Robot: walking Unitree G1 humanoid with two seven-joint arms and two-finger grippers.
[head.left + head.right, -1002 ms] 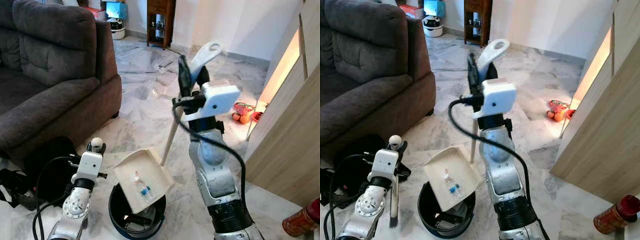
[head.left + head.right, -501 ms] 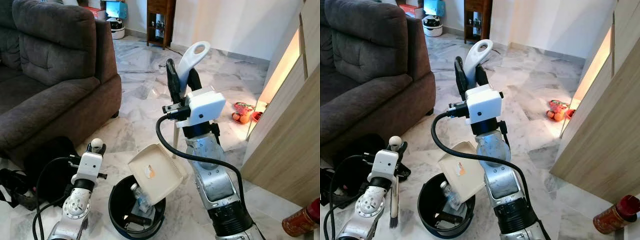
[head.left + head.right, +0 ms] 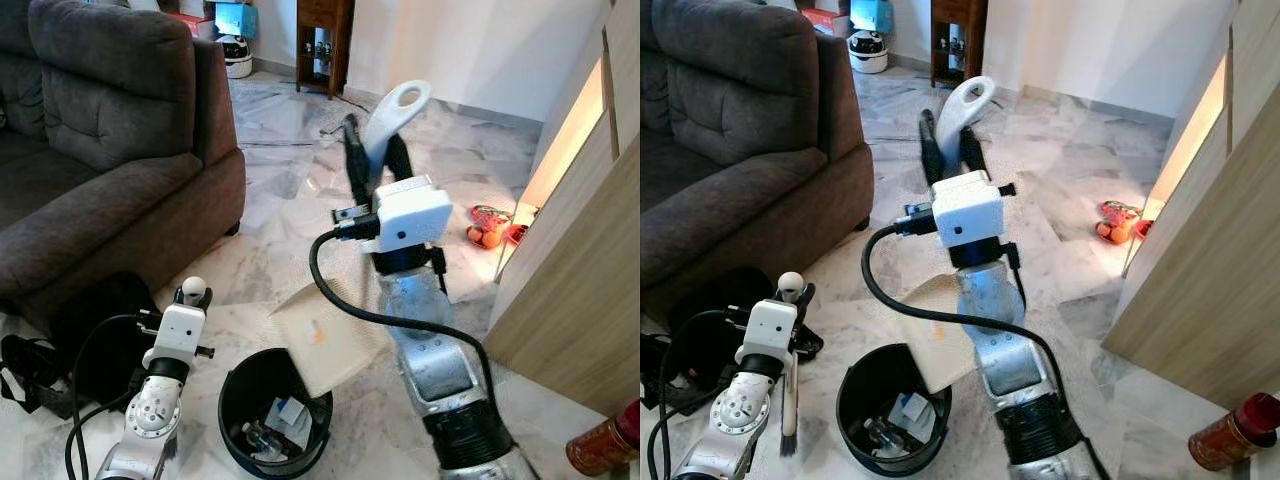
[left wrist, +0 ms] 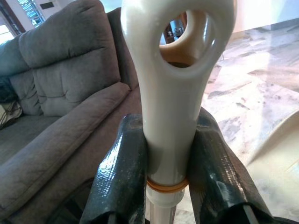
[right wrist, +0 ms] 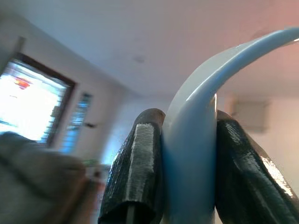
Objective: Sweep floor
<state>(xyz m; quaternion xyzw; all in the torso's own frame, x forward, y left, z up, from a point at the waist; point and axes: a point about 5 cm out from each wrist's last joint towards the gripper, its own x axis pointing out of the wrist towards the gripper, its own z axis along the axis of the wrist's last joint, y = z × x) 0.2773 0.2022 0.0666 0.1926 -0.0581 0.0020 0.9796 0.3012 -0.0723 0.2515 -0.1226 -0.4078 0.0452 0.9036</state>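
1. Over the black bin, the dustpan hangs tipped on edge; scraps lie inside the bin.
2. Right hand is clamped on the dustpan handle, raised high.
3. Left hand is low by the sofa, clenched on a brush handle; bristles point at the floor.

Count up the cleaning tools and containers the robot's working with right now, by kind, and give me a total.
Dustpans: 1, cream, tipped over the bin, handle in the right gripper; dustpan
Brushes: 1, held by the left gripper; brush
Bins: 1, black, with litter inside; bin
Total: 3
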